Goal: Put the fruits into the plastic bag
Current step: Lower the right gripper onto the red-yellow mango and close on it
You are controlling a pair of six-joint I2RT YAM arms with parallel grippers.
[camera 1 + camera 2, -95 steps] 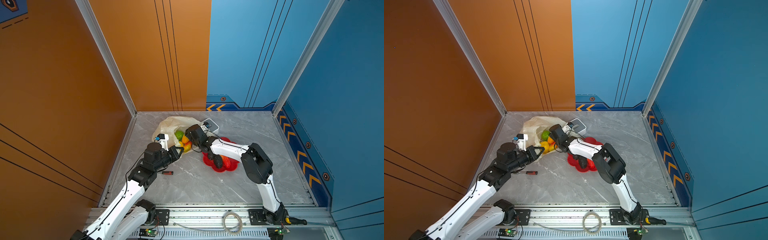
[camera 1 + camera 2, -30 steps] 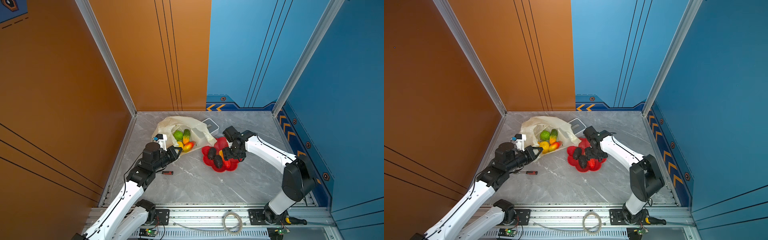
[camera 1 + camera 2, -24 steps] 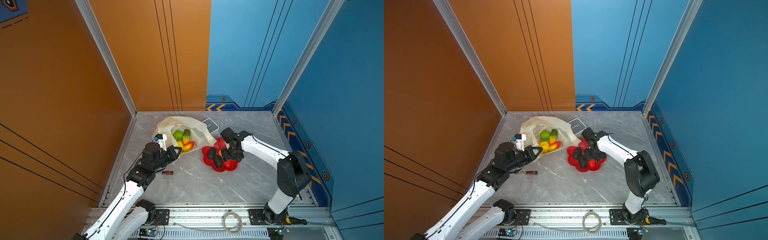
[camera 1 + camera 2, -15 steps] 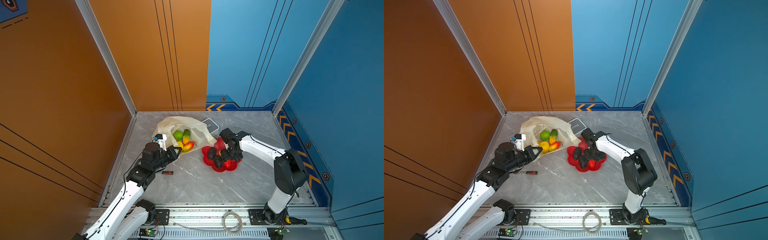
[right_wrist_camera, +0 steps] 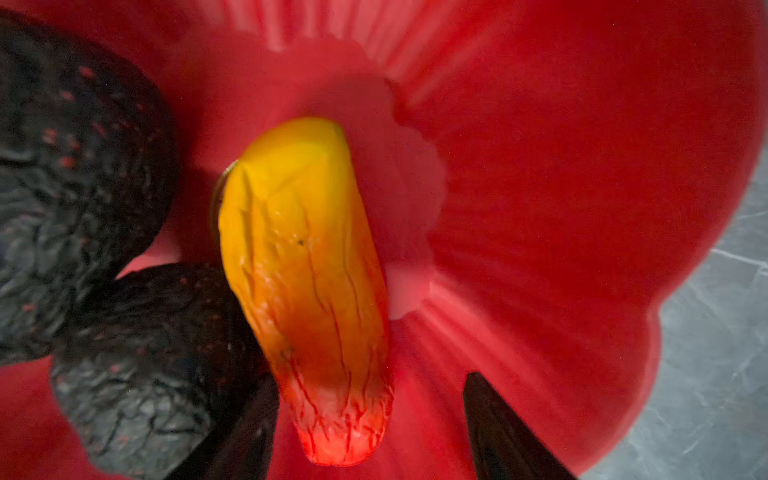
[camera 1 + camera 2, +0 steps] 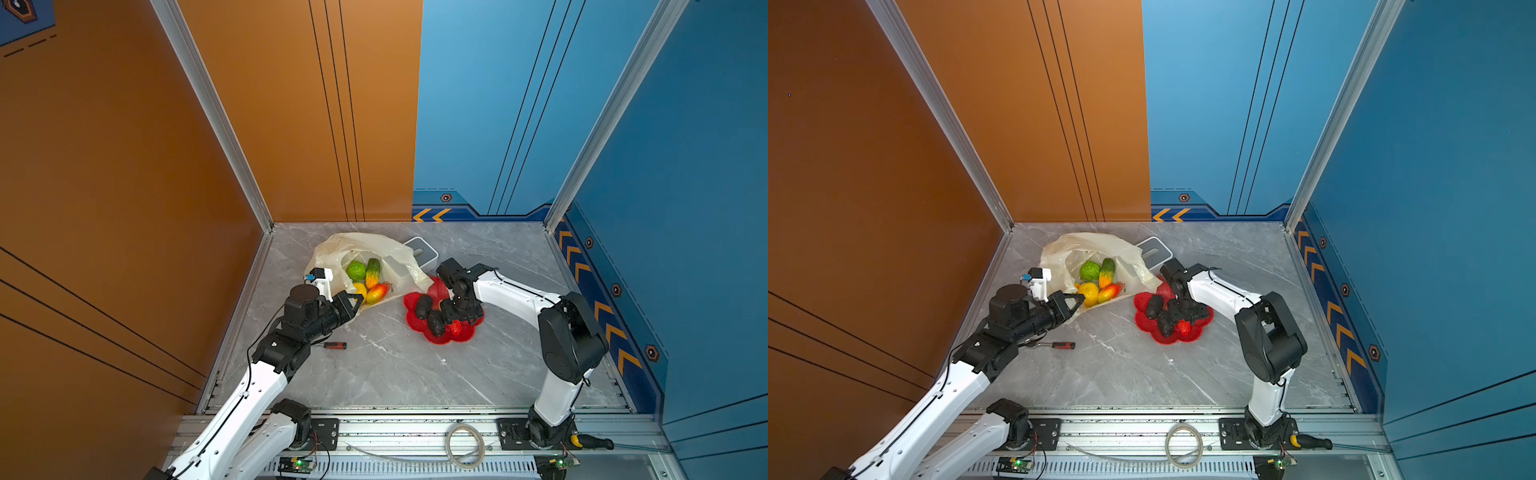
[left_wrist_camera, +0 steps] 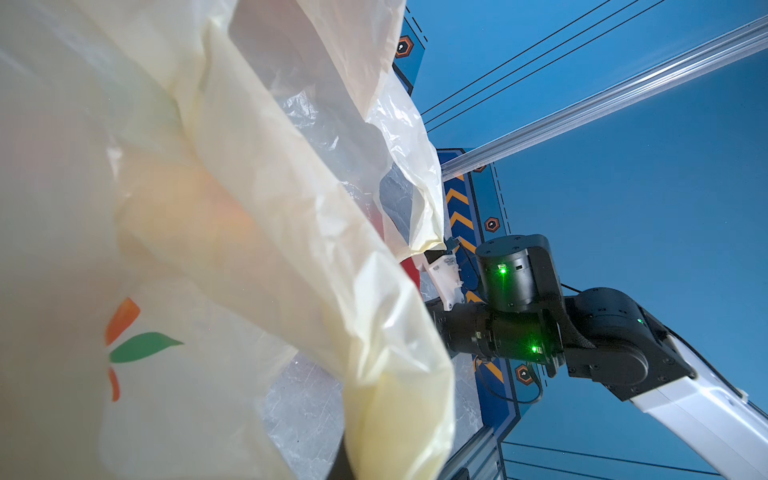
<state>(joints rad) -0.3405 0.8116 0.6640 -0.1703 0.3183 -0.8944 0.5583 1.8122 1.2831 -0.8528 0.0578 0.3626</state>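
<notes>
Closing so near its tapered red end, the right tool (image 5: 370, 386) may squirt the yellow-red fruit (image 5: 303, 266) out, or jostle the dark fruit (image 5: 137, 374) touching it. The tool stands open, fingertips (image 5: 498, 436) either side of that end, in the red flower-shaped dish (image 5: 540, 166). The left tool (image 6: 353, 299) is clamped on the plastic bag (image 6: 365, 249), toward the far left corner of the tabletop (image 6: 386, 374)

Cream plastic bag (image 6: 357, 245) open, fruits (image 6: 356, 270) inside; dark fruits (image 6: 424, 306), yellow-red fruit (image 5: 307, 282) on dish (image 6: 469, 331).
</notes>
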